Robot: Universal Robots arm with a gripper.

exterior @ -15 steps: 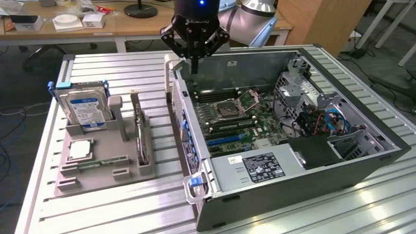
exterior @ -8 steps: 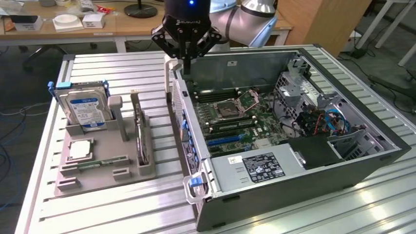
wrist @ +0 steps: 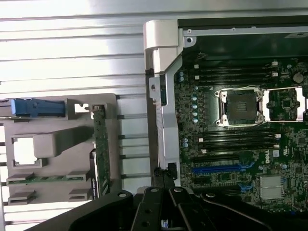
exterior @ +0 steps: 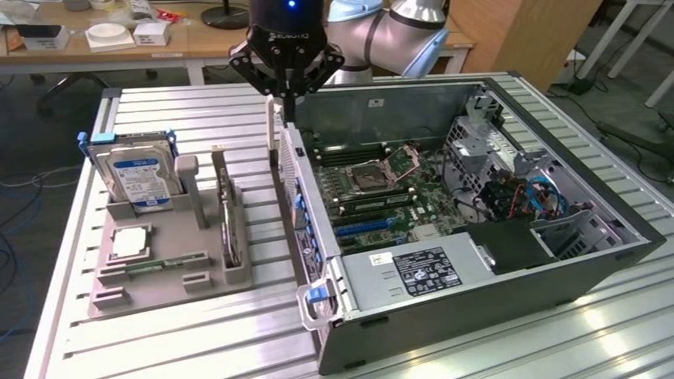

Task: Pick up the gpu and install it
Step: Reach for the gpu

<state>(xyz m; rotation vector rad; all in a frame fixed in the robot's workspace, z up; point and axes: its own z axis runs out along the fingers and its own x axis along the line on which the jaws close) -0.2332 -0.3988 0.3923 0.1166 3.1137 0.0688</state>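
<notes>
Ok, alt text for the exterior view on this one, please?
The robot's gripper, shut, hangs over the edge of an open computer case on a slatted metal table. To the exterior view's left, a grey holder holds the graphics card on edge beside an upright hard drive.

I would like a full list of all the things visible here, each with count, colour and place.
gpu: one, green board, on edge in the tray, on the side near the case
hard drive: one, silver, blue-white label, upright in tray
memory stick: one, green, on edge in tray
square chip: one, pale, flat in tray
tray: one, grey, exterior view's left
computer case: one, dark, open, exterior view's right
table: one, silver slats
gripper: one, black, shut, empty, above case edge
</notes>
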